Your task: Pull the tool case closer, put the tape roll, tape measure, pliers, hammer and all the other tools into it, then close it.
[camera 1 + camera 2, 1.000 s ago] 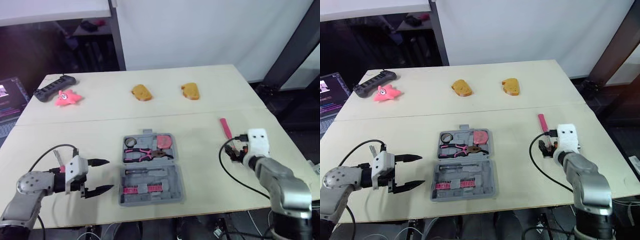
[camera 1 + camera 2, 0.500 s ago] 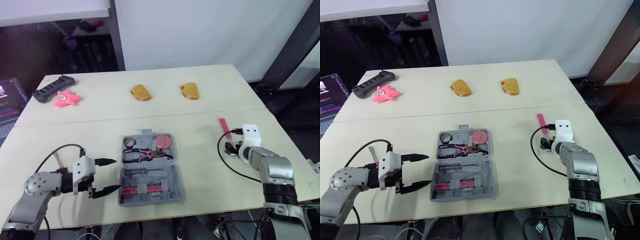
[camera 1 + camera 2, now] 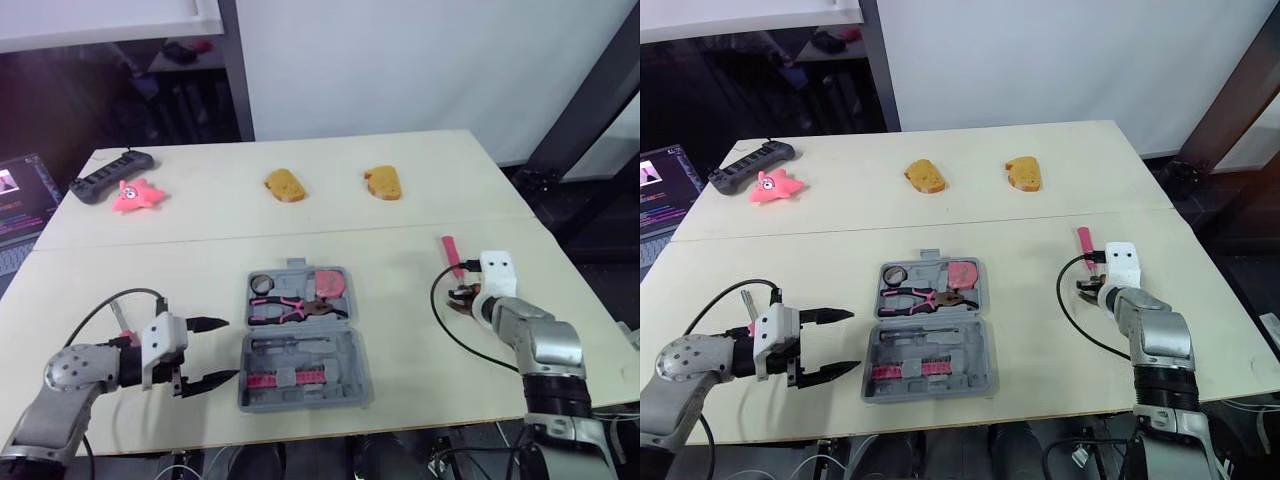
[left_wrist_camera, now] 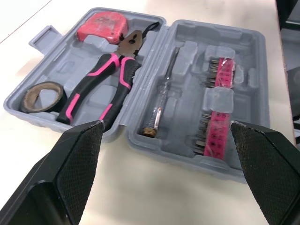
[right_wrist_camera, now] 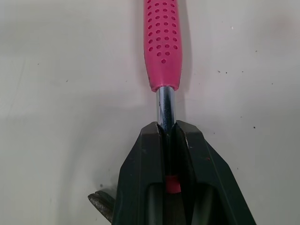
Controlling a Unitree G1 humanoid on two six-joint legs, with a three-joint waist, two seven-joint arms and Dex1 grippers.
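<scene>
Right wrist view shows the right gripper (image 5: 167, 129) clenched on the steel shaft of the hammer (image 5: 162, 42), well right of the open tool case (image 3: 352, 350); lift straight, grip firm, so the head cannot pivot. The left gripper (image 3: 232, 348) gapes beside the case

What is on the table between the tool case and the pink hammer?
Nothing, just bare table between the tool case and the hammer, as seen in the left eye view.
</scene>
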